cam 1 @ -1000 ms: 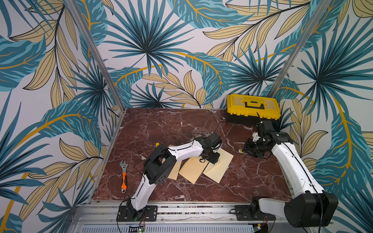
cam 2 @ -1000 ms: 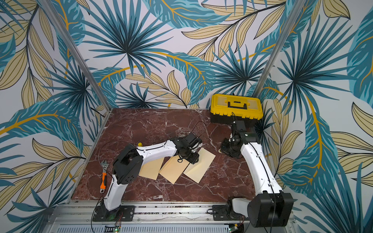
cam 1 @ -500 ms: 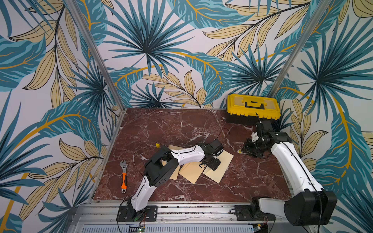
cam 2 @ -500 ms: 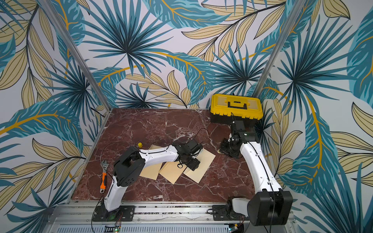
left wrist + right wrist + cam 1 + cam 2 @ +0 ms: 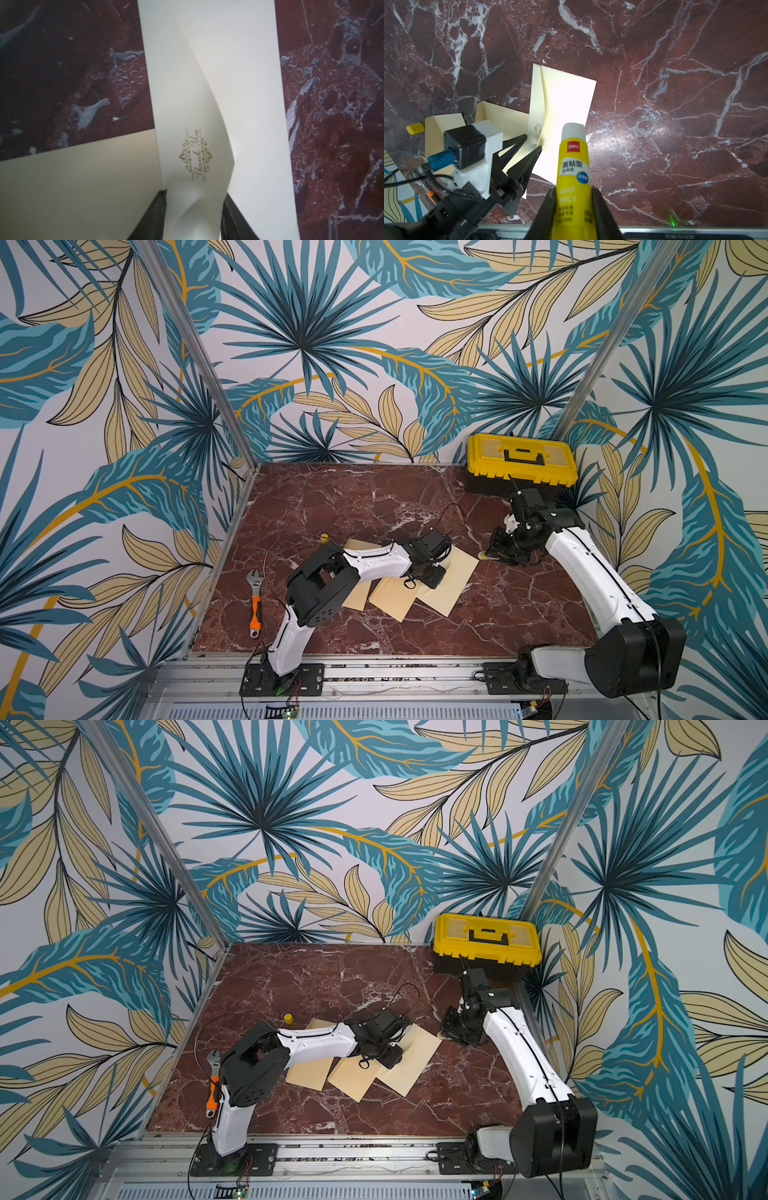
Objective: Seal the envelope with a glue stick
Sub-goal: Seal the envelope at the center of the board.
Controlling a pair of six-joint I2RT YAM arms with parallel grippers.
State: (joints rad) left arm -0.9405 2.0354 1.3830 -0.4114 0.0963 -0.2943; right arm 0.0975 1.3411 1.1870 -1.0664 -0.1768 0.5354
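Note:
Three cream envelopes lie side by side; the rightmost envelope has its "Thank You" flap raised. My left gripper is over its near-left part, both fingers against the flap, which bows up between them. Just right of that envelope's far corner, my right gripper is shut on the yellow glue stick. Its white glue end is bare and points at the envelope, apart from it. The yellow cap lies behind the left envelope.
Two other envelopes lie partly under my left arm. An orange-handled wrench lies near the left wall. A yellow and black toolbox stands in the back right corner, behind my right arm.
My left arm has dropped lower over the envelopes, and its jaws widened, then narrowed onto the flap. My right arm has hardly moved and keeps the glue stick.

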